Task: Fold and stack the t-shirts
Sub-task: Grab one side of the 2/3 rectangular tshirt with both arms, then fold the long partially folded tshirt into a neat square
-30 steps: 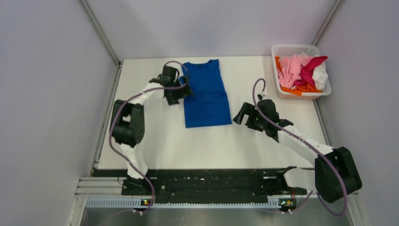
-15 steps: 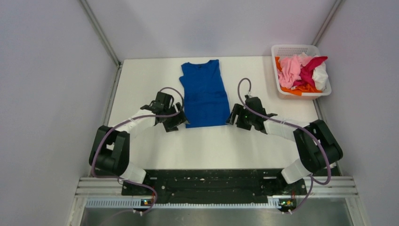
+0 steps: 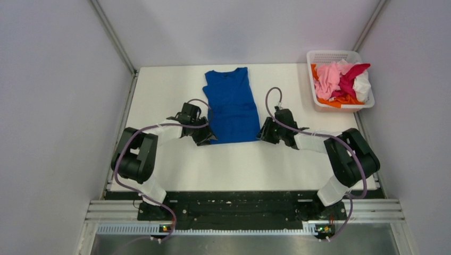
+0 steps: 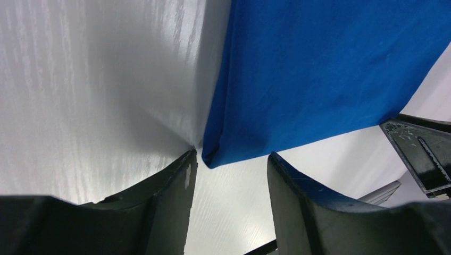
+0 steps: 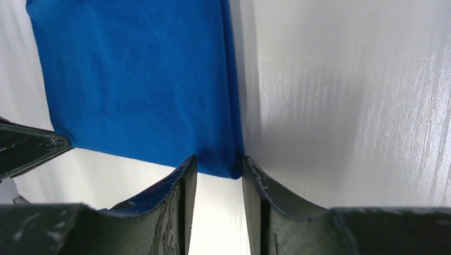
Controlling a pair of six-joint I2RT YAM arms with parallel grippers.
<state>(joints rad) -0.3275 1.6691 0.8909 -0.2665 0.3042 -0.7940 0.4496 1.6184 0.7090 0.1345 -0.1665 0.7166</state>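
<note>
Grippers, two. Left gripper (image 4: 228,159), at lower centre of its wrist view: jaws apart, the lower left corner of the blue t-shirt (image 4: 319,79) lying between them with bare table (image 4: 95,79) showing beside it inside the gap; not clamped. In the top view this left gripper (image 3: 205,139) sits at the shirt's bottom left corner. Right gripper (image 5: 218,162), lower centre of its wrist view: jaws narrowly parted, the shirt's (image 5: 138,79) lower right corner filling the gap between them; whether the cloth is pinched cannot be told. In the top view the right gripper (image 3: 264,134) sits at the bottom right corner. Blue t-shirt (image 3: 231,106), one: flat on the table (image 3: 239,164), centre of frame, neck toward the top. Basket (image 3: 340,54), one, white mesh, upper right of frame, on the table's far right corner. Heap of t-shirts (image 3: 340,79) inside it, crumpled, four colours counted: pink, magenta, white, orange.
</note>
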